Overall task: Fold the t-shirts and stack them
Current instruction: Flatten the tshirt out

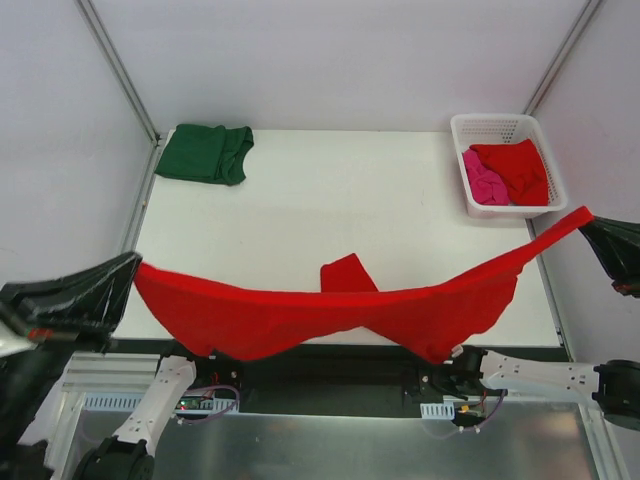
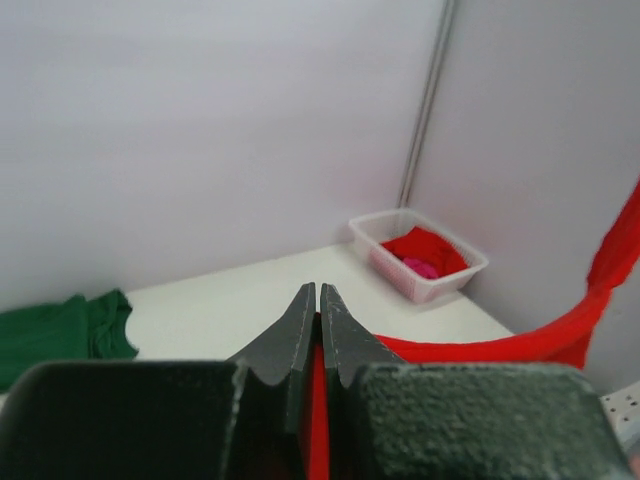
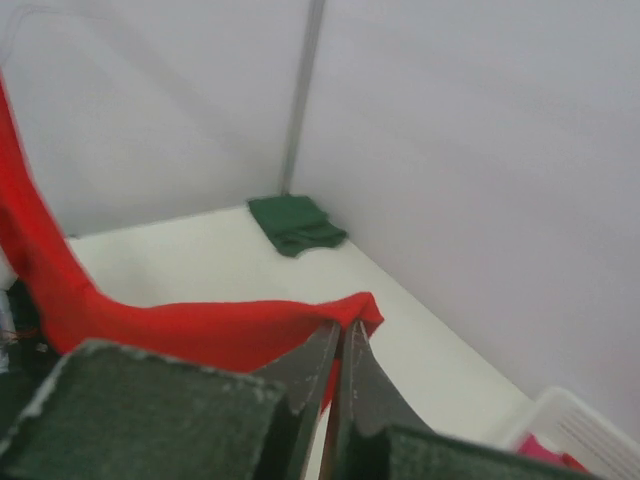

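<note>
A bright red t-shirt (image 1: 300, 315) hangs stretched between both arms above the table's near edge, sagging in the middle with one sleeve up. My left gripper (image 1: 132, 265) is shut on its left end; red cloth (image 2: 318, 420) shows between the closed jaws of my left gripper (image 2: 318, 290). My right gripper (image 1: 588, 218) is shut on the other end, where the red t-shirt (image 3: 200, 335) bunches at the tips of my right gripper (image 3: 343, 328). A folded dark green t-shirt (image 1: 205, 153) lies at the far left corner. Another red t-shirt (image 1: 520, 168) and a pink one (image 1: 483, 180) sit in the basket.
A white lattice basket (image 1: 487, 124) stands at the table's far right corner. White walls with metal posts enclose the table (image 1: 340, 200) on three sides. The arm bases and cables sit below the near edge.
</note>
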`<act>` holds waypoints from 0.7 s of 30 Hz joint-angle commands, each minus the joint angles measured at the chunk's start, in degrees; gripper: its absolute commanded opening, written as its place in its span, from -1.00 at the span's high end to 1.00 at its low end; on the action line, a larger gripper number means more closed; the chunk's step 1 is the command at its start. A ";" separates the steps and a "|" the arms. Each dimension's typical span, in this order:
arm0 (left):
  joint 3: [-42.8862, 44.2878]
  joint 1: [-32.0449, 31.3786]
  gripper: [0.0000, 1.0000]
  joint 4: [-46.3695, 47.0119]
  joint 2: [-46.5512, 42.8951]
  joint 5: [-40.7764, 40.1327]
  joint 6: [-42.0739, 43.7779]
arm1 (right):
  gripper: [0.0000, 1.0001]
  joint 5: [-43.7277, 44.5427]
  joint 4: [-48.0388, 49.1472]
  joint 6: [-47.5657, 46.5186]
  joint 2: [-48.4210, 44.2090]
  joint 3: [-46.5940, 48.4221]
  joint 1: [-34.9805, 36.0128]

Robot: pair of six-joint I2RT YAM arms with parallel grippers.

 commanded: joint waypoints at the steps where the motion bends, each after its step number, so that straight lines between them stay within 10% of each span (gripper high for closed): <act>1: -16.48 -0.31 1.00 10.66 3.05 -6.56 4.58 | 0.98 19.10 15.58 -11.44 2.61 -9.70 6.63; 7: -34.87 -0.31 1.00 27.55 15.51 -9.90 7.84 | 0.99 40.24 48.92 -35.36 1.65 -26.67 22.57; 21: -43.32 -0.22 1.00 36.53 21.62 -7.26 5.38 | 0.98 44.98 51.71 -36.83 3.48 -27.38 22.57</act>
